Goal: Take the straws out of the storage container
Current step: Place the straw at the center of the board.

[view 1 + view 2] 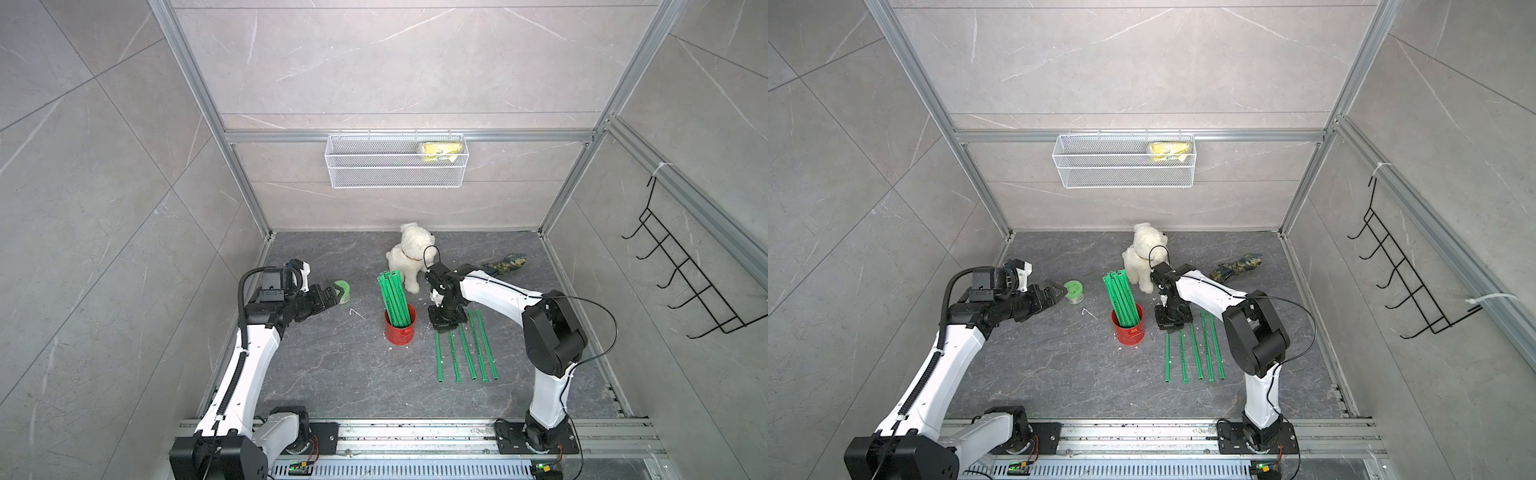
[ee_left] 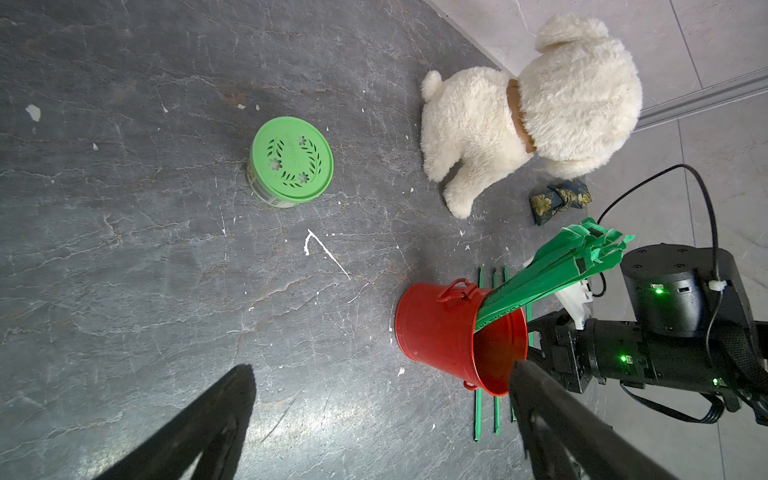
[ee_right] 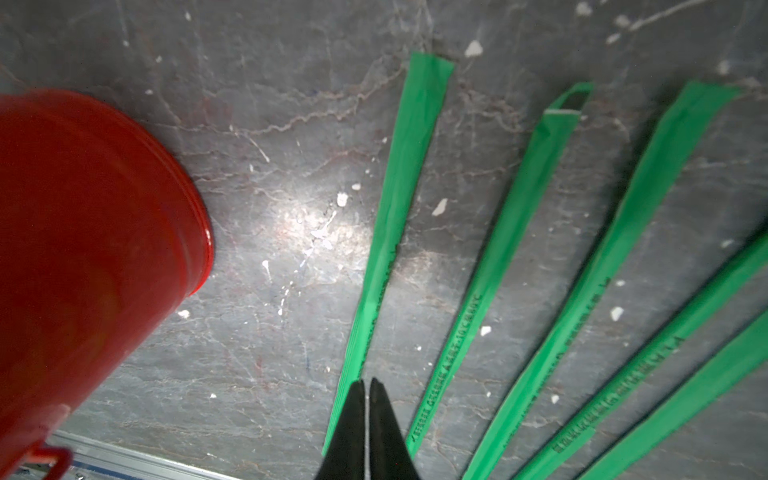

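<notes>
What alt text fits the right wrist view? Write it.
The right gripper, jaws shut, points at the end of one of five green straws lying side by side on the table. The red storage container stands beside them.

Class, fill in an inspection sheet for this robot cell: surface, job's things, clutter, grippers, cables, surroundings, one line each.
Surface: dark stone-look tabletop, white flecks.
Job's things: red can upright, bundle of straws leaning in it; five straws lie in a row beside it.
Clutter: white plush dog, green-lidded jar, patterned cloth bundle.
Grippers: left gripper open, near the jar; right gripper shut, over the laid-out straw nearest the can.
Cables: black cable loops off the right arm; ribbed conduit along the left arm.
Surroundings: white mesh basket holding a yellow packet on the back rail; black hook rack on a side wall.
</notes>
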{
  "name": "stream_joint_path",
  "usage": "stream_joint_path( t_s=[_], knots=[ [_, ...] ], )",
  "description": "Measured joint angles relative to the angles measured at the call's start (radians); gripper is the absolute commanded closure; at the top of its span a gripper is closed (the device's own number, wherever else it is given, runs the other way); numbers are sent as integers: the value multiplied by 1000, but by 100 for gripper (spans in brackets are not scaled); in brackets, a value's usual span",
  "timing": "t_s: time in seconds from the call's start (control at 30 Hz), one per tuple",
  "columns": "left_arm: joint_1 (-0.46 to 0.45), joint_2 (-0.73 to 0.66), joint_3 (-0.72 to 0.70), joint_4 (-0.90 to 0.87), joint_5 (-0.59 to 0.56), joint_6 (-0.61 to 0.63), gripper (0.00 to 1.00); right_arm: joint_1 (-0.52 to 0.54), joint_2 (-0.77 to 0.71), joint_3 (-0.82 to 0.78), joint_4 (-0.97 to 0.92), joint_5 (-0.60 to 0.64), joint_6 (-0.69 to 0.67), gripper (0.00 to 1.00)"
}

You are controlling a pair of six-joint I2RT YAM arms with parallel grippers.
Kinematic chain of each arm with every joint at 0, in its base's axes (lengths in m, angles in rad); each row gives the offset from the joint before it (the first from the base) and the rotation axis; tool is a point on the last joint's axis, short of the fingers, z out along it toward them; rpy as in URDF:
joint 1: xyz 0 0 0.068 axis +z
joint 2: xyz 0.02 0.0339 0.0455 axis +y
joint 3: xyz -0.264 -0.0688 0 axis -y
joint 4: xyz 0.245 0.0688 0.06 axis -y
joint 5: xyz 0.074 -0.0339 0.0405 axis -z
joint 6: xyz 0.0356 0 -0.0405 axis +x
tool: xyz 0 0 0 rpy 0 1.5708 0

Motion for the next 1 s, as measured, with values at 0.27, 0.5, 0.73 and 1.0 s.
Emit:
stream_joint_path(
  t_s=[0.27, 0.5, 0.73, 1.0],
  knots=[
    [0, 0, 0, 0, 0, 0, 0, -1, -14, -25, 41, -11, 0, 86],
    [0, 1, 0, 0, 0, 0, 0, 4, -246, -113, 143, -12, 1, 75],
    [0, 1, 0, 0, 0, 0, 0, 70, -396, -93, 250, 28, -6, 72],
    [0, 2, 0, 0, -1, 0, 0, 198, -297, 13, 294, 107, -57, 69]
  ],
)
